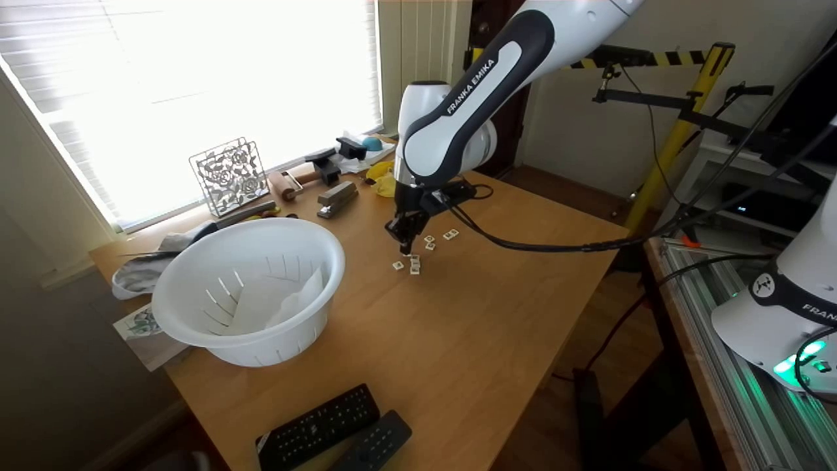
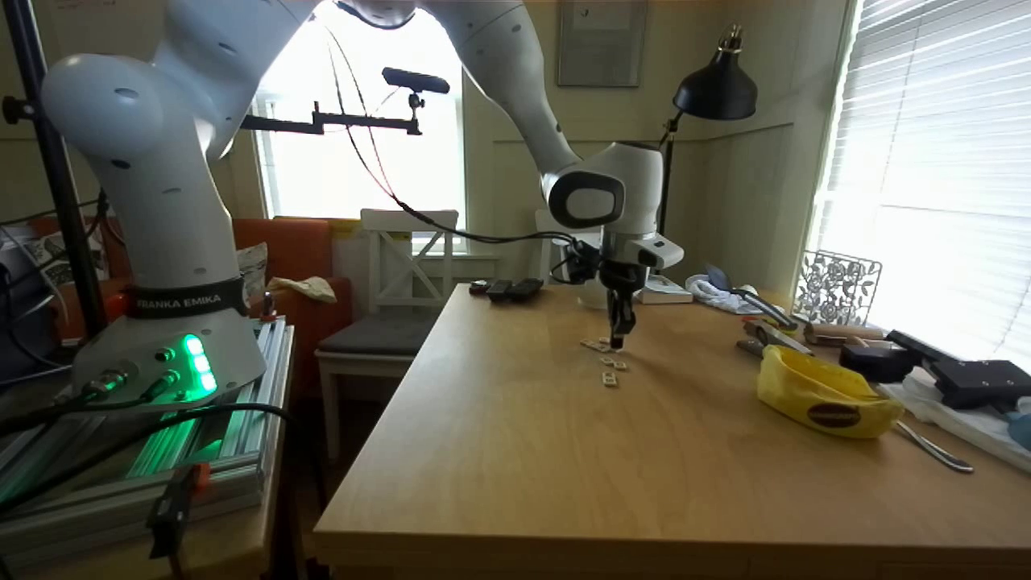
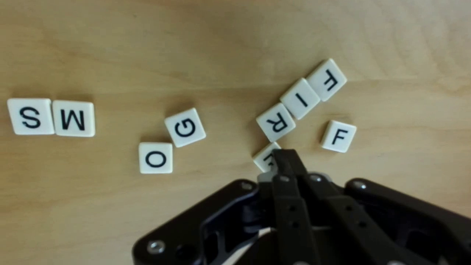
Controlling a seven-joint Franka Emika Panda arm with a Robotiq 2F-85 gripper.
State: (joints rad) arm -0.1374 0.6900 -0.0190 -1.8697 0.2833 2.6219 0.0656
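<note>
My gripper (image 3: pixel 286 156) is shut, its two fingertips together with nothing visible between them. It points down at the tabletop, low over white letter tiles in both exterior views. In the wrist view the fingertips cover part of a tile (image 3: pixel 263 159) whose letter is half hidden; whether they touch it I cannot tell. From that tile a slanted row runs up to the right: an R tile (image 3: pixel 276 122), an I tile (image 3: pixel 300 98) and an F tile (image 3: pixel 326 80). Another F tile (image 3: pixel 339 136) lies apart, right of the fingertips. Leftward are a G tile (image 3: pixel 185 127), an O tile (image 3: pixel 155 158), and touching M (image 3: pixel 73 118) and S (image 3: pixel 30 116) tiles.
A white slotted basket (image 1: pixel 248 288) with paper inside stands on the wooden table (image 1: pixel 444 366). Two black remotes (image 1: pixel 320 425) lie at one end. A stapler (image 1: pixel 337 199), a yellow pouch (image 2: pixel 826 391), a rolling pin (image 1: pixel 285 186) and a metal rose holder (image 1: pixel 230 175) line the window side.
</note>
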